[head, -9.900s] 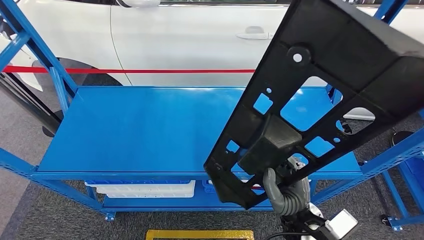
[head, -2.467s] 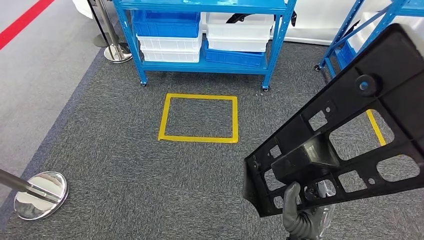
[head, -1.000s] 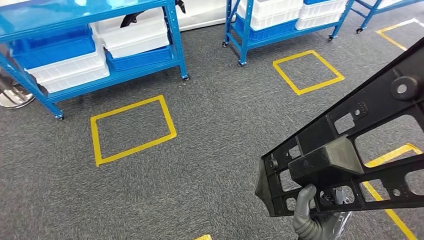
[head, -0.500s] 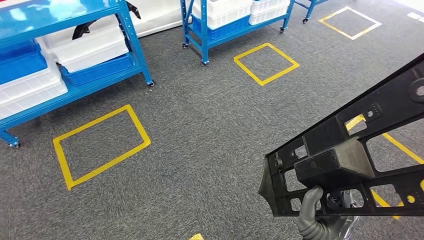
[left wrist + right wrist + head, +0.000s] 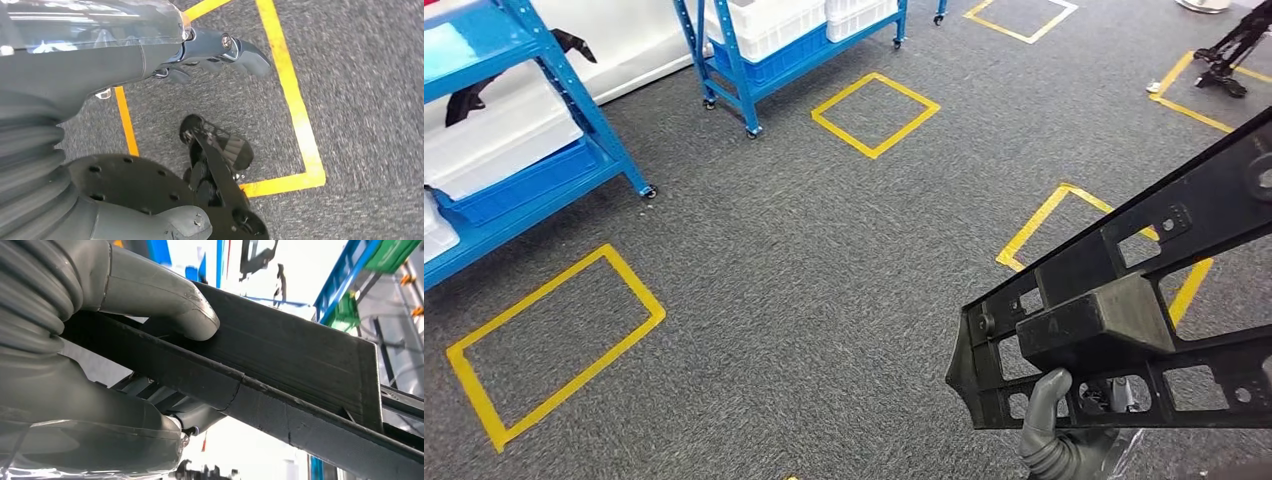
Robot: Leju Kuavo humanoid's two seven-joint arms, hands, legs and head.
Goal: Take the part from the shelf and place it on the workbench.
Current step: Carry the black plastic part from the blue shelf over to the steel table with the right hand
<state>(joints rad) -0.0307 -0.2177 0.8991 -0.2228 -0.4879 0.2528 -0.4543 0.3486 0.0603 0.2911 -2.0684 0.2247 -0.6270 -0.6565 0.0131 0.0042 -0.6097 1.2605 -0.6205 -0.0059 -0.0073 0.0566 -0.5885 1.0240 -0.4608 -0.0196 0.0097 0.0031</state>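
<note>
The part point(image 5: 1124, 310) is a large black plastic bracket with several cut-out holes and a raised block in its middle. My right hand point(image 5: 1059, 445) grips its lower edge at the bottom right of the head view and holds it up, slanting toward the upper right, above the carpet. In the right wrist view the thumb point(image 5: 165, 300) presses on the part's flat black face point(image 5: 300, 360). My left hand point(image 5: 125, 65) hangs over the floor with its fingers point(image 5: 242, 50) apart and nothing in it.
Blue shelving point(image 5: 574, 90) with white and blue bins point(image 5: 504, 130) stands at the upper left, and a second blue rack point(image 5: 764, 50) behind it. Yellow taped squares point(image 5: 874, 115) mark the grey carpet point(image 5: 774, 270). A black stand point(image 5: 1239, 45) sits at the upper right.
The camera has turned: the shelves and the yellow squares have slid left and out toward the picture's edge. The part stays in my right hand, held the same way.
</note>
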